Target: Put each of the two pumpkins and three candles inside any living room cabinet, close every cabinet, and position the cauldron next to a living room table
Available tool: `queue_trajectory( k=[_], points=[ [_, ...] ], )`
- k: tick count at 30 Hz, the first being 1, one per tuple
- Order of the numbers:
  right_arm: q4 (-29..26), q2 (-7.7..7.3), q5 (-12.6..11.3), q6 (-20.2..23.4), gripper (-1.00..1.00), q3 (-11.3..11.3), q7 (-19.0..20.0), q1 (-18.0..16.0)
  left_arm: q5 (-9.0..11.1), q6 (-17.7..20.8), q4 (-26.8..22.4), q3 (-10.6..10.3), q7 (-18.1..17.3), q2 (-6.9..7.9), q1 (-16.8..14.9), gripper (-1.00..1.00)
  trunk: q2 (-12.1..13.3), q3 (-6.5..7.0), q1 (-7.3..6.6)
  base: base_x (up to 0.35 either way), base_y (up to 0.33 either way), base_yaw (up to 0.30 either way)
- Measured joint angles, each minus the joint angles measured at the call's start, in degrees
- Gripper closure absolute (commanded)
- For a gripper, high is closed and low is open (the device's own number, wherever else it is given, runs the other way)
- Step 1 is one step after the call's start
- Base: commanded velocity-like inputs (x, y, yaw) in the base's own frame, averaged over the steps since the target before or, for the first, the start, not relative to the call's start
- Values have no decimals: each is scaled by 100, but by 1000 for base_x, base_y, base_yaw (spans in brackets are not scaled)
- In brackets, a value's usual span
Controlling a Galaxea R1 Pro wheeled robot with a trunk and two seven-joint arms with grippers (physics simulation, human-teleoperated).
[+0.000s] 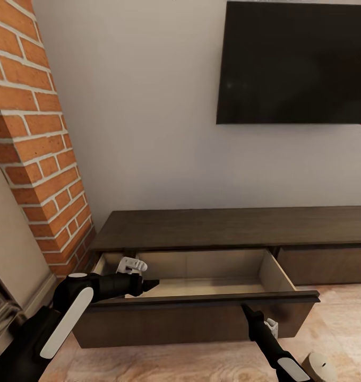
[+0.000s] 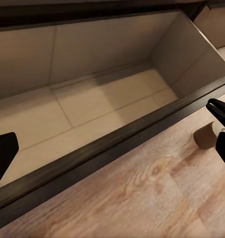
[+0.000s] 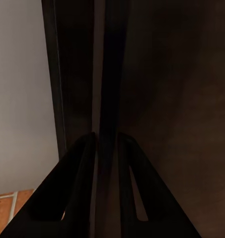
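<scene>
Nearest the head camera, a candle (image 1: 319, 367) is seen on the plank floor (image 1: 202, 366). The right gripper (image 3: 106, 141) is closed on the drawer front (image 1: 196, 301) of the cabinet (image 1: 233, 228) (drawer pulled out, bare inside). The left gripper (image 1: 148, 284), jaws spread, hovers over the drawer.

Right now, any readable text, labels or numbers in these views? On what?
None readable in any view.
TV: screen black, no logo visible.
Cabinet and its open drawer: plain wood and beige, no markings.
Candle on the floor: unmarked.
Brick chimney: no signs.
Right gripper: dark, no lettering seen.
</scene>
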Motion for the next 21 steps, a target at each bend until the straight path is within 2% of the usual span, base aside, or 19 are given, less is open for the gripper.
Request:
queue_trajectory(
  k=[17, 21],
  points=[
    [0, 0, -2, 1, 100, -2, -2, 0, 0, 0, -1, -5, 0, 0, 0, -100, 0, 0, 0, -51, 0, 0],
    [-2, 2, 0, 0, 100, -5, -131, -56, -1, -3, 2, -5, -1, -1, -1, -100, 1, 2, 0, -57, 0, 0]
  ],
)
